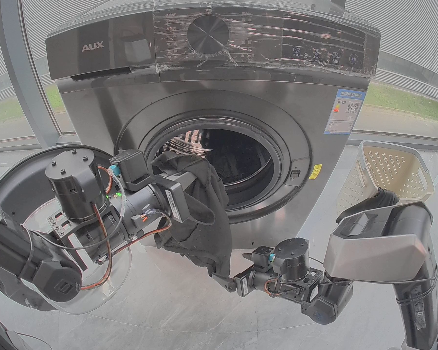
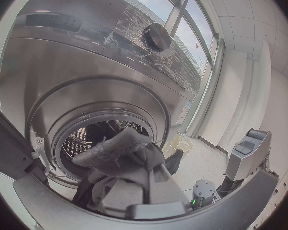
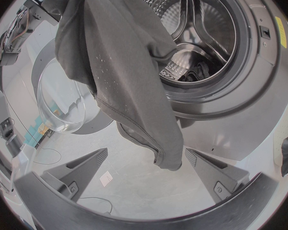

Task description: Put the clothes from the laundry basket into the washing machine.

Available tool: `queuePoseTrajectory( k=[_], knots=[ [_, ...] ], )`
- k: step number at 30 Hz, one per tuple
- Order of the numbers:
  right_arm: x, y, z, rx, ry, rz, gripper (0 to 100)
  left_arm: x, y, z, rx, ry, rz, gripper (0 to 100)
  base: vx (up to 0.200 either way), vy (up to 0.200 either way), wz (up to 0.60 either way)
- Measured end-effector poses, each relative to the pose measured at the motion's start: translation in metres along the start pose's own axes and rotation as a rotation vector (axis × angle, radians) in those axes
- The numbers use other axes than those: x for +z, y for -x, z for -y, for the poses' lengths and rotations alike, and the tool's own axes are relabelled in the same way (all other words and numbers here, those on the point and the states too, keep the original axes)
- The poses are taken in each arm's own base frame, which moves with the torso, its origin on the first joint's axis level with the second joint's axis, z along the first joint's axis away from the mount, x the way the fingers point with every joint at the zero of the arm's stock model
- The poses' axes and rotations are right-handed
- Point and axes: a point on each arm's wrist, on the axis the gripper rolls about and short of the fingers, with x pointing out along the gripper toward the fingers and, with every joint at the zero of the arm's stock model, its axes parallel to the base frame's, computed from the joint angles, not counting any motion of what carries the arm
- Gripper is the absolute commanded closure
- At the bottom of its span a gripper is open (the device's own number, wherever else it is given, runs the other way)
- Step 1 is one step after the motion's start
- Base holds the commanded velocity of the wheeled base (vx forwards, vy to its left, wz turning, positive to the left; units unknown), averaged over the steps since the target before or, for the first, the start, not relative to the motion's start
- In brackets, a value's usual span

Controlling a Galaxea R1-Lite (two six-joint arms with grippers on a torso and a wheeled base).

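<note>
The dark gray piece of clothing [image 1: 204, 219] hangs in the air right in front of the round hole [image 1: 238, 164] of the washing machine [image 1: 282, 122]. It is not inside yet. Its top is bunched up at the edge of the hole, and the rest hangs down long and loose toward the floor [image 1: 170, 307].

The left end effector [image 1: 185, 181] is closed on the bunched top of the clothing and holds it up. In the left wrist view the cloth [image 2: 118, 150] lies piled over the fingers [image 2: 169, 182], with the hole just behind it.

The right end effector [image 1: 224, 282] is low down, at the bottom tip of the hanging cloth. Its fingers [image 3: 211, 170] are spread wide apart and hold nothing. In the right wrist view the tip of the cloth [image 3: 128, 64] hangs between the two fingers, closer to one of them. It is not clear if it touches that finger.

Inside the shiny drum, another dark bit of clothing [image 3: 195, 74] lies at the bottom.

The round door [image 1: 19, 176] of the machine is swung open on the robot's left, behind the left arm.

The pale laundry basket [image 1: 394, 166] is on the robot's right, beside the machine, tipped on its side with its open top facing out.

A small white slip of paper [image 3: 106, 178] lies on the floor.
</note>
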Motion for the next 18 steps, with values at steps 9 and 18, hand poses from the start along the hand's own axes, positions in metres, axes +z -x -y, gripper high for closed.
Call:
queuePoseTrajectory(
  k=[9,18],
  knots=[
    [-0.005,-0.032,0.004,0.010,0.018,0.052,0,0.001,0.000,0.002,-0.002,0.000,0.010,100,0.000,0.000,0.00],
    [-0.011,-0.051,0.019,-0.017,0.046,0.085,0,0.005,-0.002,0.003,-0.007,0.001,0.024,100,0.000,0.000,0.00]
  ],
)
